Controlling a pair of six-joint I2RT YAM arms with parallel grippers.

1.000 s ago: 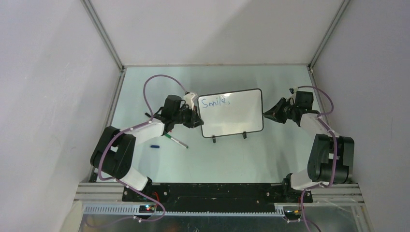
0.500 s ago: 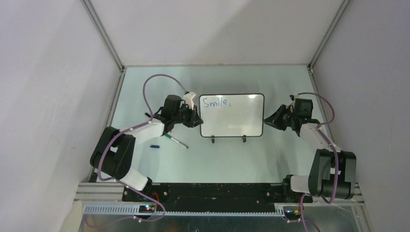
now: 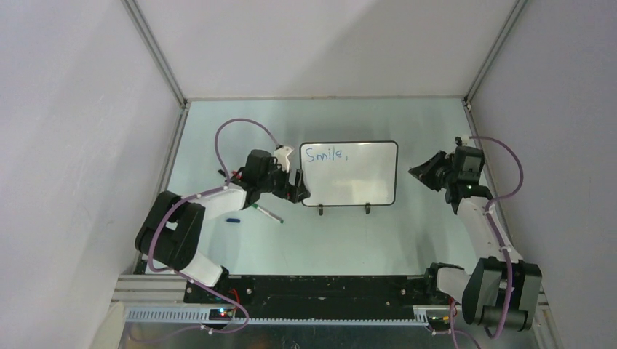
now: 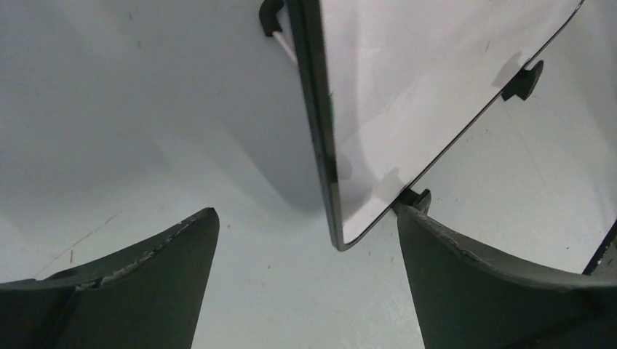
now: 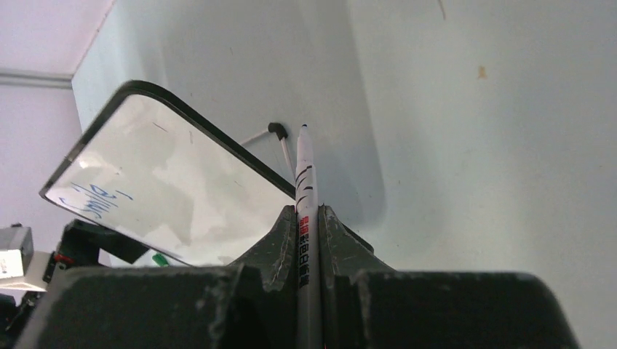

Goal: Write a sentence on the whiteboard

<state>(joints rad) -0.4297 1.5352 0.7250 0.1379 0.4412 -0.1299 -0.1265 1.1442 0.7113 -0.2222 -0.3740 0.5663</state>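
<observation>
Whiteboard: a small rectangular glossy white whiteboard [image 3: 356, 178] with a thin black rounded-corner frame stands on two small black feet at the centre of the overhead frame, on the pale green tabletop [image 3: 349, 240]
Sentence: the blue handwritten sentence [image 3: 324, 154] reads "Smile," and sits in the upper left corner of the board's face
Left gripper: the left gripper [image 3: 297, 186] is left of centre in the overhead frame, just beside the board's left edge near its lower corner, with its jaws spread wide
Left wrist view: the two dark fingers [image 4: 145, 283] fill the bottom corners, and the board's framed lower corner stands between and ahead of them, touching neither
Right gripper: the right gripper [image 3: 424, 170] is right of centre in the overhead frame, pointing at the board's right edge with a gap between them
Right grip: its jaws are pressed together on a slim white marker pen [image 5: 304, 182] with black and red print, whose dark tip points to the upper centre of the right wrist frame
Loose items: a green-capped marker [image 3: 266, 213] lies flat on the tabletop below the left gripper, and a small dark blue cap [image 3: 232, 219] lies to its left, apart from it
Cables: a purple cable [image 3: 240, 127] loops above the left arm
</observation>
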